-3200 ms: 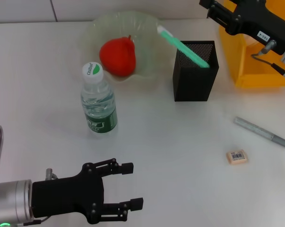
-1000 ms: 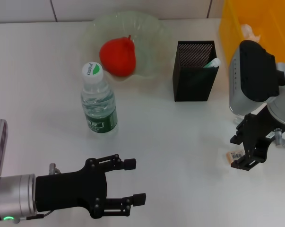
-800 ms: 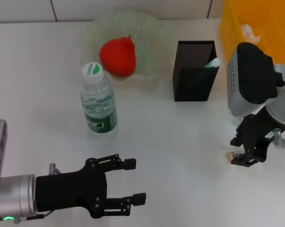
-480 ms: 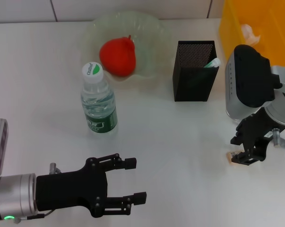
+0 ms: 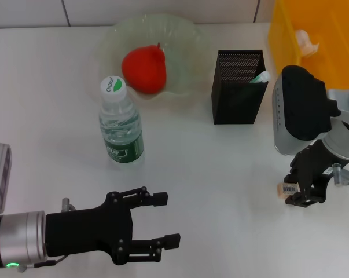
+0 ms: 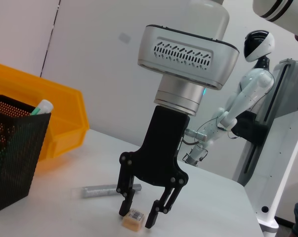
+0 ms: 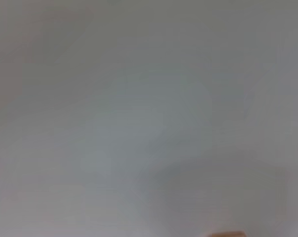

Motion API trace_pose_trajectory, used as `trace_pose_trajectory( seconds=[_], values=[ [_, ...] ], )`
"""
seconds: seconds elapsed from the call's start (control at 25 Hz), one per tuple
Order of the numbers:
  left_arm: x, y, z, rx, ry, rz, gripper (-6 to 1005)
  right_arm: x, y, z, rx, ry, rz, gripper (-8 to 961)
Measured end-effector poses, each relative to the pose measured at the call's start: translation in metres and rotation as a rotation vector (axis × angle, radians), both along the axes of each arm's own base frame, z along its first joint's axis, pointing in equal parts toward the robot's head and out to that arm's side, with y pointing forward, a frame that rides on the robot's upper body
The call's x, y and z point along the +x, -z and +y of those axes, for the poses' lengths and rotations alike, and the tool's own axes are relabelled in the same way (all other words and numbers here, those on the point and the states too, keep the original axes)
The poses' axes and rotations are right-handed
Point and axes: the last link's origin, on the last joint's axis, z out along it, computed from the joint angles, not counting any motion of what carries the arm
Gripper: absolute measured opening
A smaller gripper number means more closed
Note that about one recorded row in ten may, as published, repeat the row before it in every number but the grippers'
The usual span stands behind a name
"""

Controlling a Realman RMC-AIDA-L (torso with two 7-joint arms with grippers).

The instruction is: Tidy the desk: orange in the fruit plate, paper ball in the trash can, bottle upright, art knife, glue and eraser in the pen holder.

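Right claw (image 5: 302,197) now lower, fingers spread astride eraser (image 5: 288,189) on desk (image 5: 220,174).

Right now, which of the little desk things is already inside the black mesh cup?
The glue: its white cap pokes out of the pen holder. The eraser sits on the desk between the right gripper's open fingers, and the art knife lies behind it.

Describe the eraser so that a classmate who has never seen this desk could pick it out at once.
Start at the yellow trash can at the desk's far right, then come toward the near edge to the right end effector. The eraser lies between its open fingers: a small beige block with a barcode label, unlike the slim grey art knife nearby.
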Motion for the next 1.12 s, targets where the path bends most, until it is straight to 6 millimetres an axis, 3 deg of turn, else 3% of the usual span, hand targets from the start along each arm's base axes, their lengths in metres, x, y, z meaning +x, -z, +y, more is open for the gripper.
trace_pose_trajectory(
  seconds=[0.48, 0.6, 0.64, 0.68, 0.8, 0.88, 1.0, 1.12],
  values=[
    [0.000, 0.001, -0.001, -0.004, -0.004, -0.003, 829, -0.007, -0.005, -0.002, 0.009, 0.002, 0.075, 258],
    [0.000, 0.001, -0.001, -0.004, -0.005, -0.002, 829, -0.015, -0.028, 0.001, 0.040, -0.003, 0.220, 263],
    [0.000, 0.001, -0.001, -0.004, -0.006, -0.002, 829, -0.022, -0.046, 0.006, 0.093, -0.007, 0.388, 265],
    [0.000, 0.001, -0.001, -0.004, -0.005, -0.002, 829, -0.022, -0.046, 0.006, 0.093, -0.007, 0.388, 267],
    [0.000, 0.001, 0.000, -0.002, -0.002, -0.001, 829, -0.026, -0.076, 0.023, 0.257, -0.002, 0.686, 272],
    [0.001, 0.001, 0.001, -0.002, 0.002, -0.001, 829, -0.021, -0.087, 0.052, 0.488, 0.053, 0.971, 276],
    [0.001, 0.001, 0.001, -0.002, 0.004, 0.000, 829, -0.019, -0.085, 0.059, 0.530, 0.075, 1.001, 281],
    [0.002, 0.001, 0.002, -0.004, 0.006, 0.000, 829, -0.017, -0.068, 0.080, 0.614, 0.123, 1.000, 287]
  ],
)
